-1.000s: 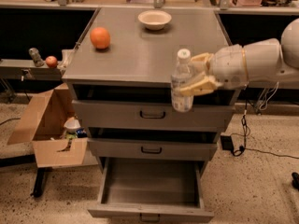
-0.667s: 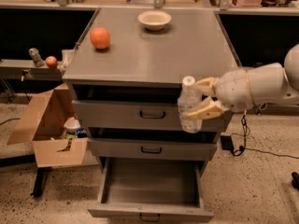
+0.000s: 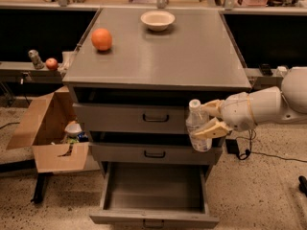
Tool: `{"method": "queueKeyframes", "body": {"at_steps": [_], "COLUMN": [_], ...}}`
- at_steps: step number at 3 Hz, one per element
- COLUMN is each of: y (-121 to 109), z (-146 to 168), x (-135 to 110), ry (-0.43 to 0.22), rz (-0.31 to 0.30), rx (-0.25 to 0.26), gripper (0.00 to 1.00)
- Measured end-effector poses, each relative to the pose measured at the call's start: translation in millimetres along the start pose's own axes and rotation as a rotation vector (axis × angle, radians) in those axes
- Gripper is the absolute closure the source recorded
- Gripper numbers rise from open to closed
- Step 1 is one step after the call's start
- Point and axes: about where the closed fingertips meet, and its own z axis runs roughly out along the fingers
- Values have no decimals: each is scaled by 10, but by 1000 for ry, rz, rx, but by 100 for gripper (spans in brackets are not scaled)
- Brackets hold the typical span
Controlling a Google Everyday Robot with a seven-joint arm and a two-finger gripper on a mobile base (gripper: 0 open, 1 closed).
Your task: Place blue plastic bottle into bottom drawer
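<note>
The blue plastic bottle is clear with a white cap and stands upright in my gripper. The gripper is shut on its body, with the fingers wrapped around its right side. It hangs in front of the right ends of the two upper drawers. The bottom drawer is pulled out and open below, a wide shallow grey tray with a small dark handle. The bottle is above the drawer's right part. My white arm comes in from the right.
An orange and a white bowl sit on the cabinet top. An open cardboard box with items stands on the floor to the left. Cables lie on the floor at right.
My gripper has carried the bottle down and a little to the right, from the cabinet top's front edge level to the height of the middle drawer.
</note>
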Motion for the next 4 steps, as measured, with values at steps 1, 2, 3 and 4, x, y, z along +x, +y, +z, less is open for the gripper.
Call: {"method": "queueKeyframes", "body": {"at_steps": [1,2,3,4], "y": [54,275,569,692], "z": [14,128,416,835], "x": [-34,257,957,1729], "ry": [12,71,131,158], "rz": [-16,-24,66,198], "rx": [4,32,59,95], "gripper": [100,100,100,100]}}
